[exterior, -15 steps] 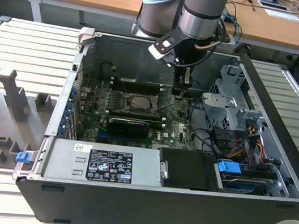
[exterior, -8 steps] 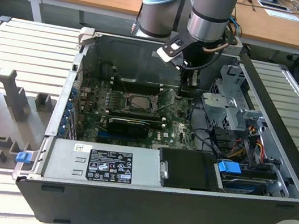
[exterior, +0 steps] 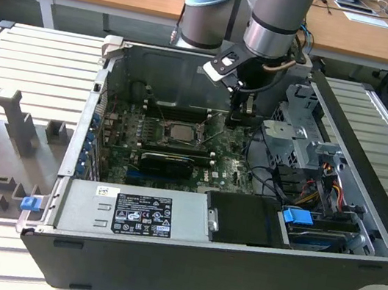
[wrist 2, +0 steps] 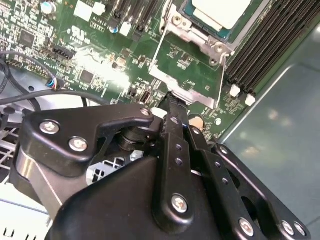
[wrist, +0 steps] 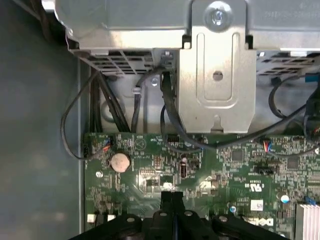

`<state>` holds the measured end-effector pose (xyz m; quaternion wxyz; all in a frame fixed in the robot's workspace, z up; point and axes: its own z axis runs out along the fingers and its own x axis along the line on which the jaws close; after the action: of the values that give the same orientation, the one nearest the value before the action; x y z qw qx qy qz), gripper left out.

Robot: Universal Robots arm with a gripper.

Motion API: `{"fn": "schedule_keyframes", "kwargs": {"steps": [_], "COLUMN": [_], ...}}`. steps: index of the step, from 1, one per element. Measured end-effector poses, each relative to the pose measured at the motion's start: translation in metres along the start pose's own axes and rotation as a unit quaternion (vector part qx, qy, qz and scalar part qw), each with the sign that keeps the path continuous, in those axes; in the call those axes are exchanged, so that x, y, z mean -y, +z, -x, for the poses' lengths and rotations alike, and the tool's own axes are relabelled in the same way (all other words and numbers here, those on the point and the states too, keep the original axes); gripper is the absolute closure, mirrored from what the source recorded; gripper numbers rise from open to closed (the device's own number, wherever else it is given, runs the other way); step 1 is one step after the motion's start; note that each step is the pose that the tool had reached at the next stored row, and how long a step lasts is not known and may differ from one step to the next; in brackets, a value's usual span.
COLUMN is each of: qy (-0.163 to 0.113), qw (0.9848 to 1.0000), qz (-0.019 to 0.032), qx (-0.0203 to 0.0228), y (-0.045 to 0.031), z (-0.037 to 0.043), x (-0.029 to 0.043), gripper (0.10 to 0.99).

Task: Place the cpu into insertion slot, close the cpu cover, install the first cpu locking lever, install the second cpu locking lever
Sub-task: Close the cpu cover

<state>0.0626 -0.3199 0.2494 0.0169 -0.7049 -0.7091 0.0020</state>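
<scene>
The cpu [exterior: 181, 132] [wrist 2: 220, 11], a pale silver square, lies in the insertion slot [wrist 2: 200, 42] of the green motherboard [exterior: 231, 170]. The cpu cover [wrist 2: 172, 77], a thin silver frame with a square window, is swung open away from the slot, and green board shows through the window. My gripper [exterior: 237, 116] [wrist 2: 172, 102] [wrist: 172, 196] hangs low over the board on the exterior view's right of the slot. Its black fingers are shut together, with the tips right at the cover's far edge. I cannot tell whether they touch it.
Long black memory slots [wrist 2: 270, 35] run beside the socket. A black expansion card [exterior: 169, 162] and the power supply [exterior: 130, 212] lie nearer the case front. The metal drive cage [exterior: 300, 133] [wrist: 217, 75] and black cables [wrist: 170, 115] crowd the exterior view's right. A coin battery [wrist: 120, 161] sits near the board's edge.
</scene>
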Motion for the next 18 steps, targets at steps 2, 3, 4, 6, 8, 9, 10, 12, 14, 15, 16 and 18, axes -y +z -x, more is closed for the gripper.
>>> {"fn": "schedule_keyframes", "kwargs": {"steps": [2, 3, 4, 6, 8, 9, 10, 12, 14, 15, 16, 18], "qy": [0.000, 0.000, 0.000, 0.000, 0.000, 0.000, 0.000, 0.000, -0.001, -0.001, -0.001, -0.001], "qw": [1.0000, 1.0000, 1.0000, 1.0000, 1.0000, 1.0000, 1.0000, 1.0000, 1.0000, 1.0000, 0.9999, 0.9999], "qz": [0.0001, 0.0007, 0.0027, 0.0047, 0.0062, 0.0066, 0.0069, 0.0077, 0.0086, 0.0099, 0.0109, 0.0116], "qx": [0.0000, 0.0000, 0.0000, 0.0000, 0.0000, 0.0000, 0.0000, 0.0000, 0.0000, 0.0001, 0.0001, 0.0001], "y": [0.0001, 0.0001, 0.0002, 0.0004, 0.0007, 0.0009, 0.0011, 0.0016, 0.0024, 0.0036, 0.0049, 0.0107], "z": [0.0000, 0.0000, 0.0000, -0.0001, -0.0001, -0.0001, -0.0002, -0.0002, -0.0002, -0.0002, -0.0003, -0.0002], "x": [0.0045, 0.0059, 0.0083, 0.0130, 0.0231, 0.0283, 0.0317, 0.0400, 0.0481, 0.0556, 0.0606, 0.0659], "gripper": [0.980, 0.980, 0.980, 0.980, 0.980, 0.980, 0.980, 0.980, 0.980, 0.980, 0.980, 0.980]}}
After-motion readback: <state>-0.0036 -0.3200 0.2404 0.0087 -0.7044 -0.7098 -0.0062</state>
